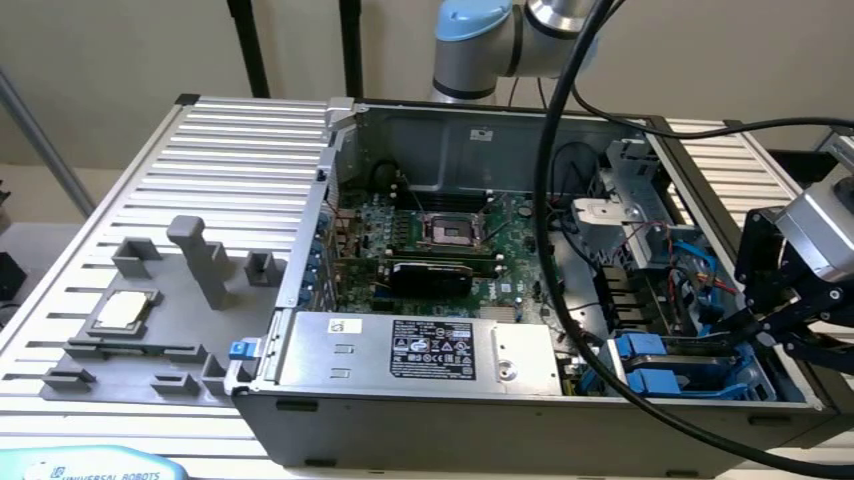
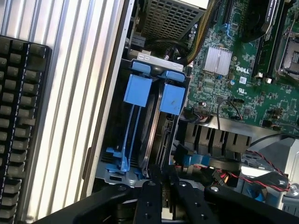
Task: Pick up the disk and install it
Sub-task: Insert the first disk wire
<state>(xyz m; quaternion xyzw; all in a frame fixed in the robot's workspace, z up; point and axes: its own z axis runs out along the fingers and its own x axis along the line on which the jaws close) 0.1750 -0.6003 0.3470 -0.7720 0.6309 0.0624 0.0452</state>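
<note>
the gripper [image 2: 161, 179] has its fingers drawn together on the upper edge of the disk [image 2: 150, 135], which stands on edge in the drive bay [image 1: 694, 375] at the computer case's [image 1: 400, 425] front corner, long axis running straight away from the fingers.

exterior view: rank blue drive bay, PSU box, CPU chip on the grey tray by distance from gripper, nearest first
From the gripper, at the exterior view's right edge:
1. Blue drive bay, in the case corner just beside the gripper.
2. PSU box, silver with a black label, along the case's front edge, mid-frame.
3. CPU chip, on the grey tray outside the case, far on the exterior view's left.
</note>
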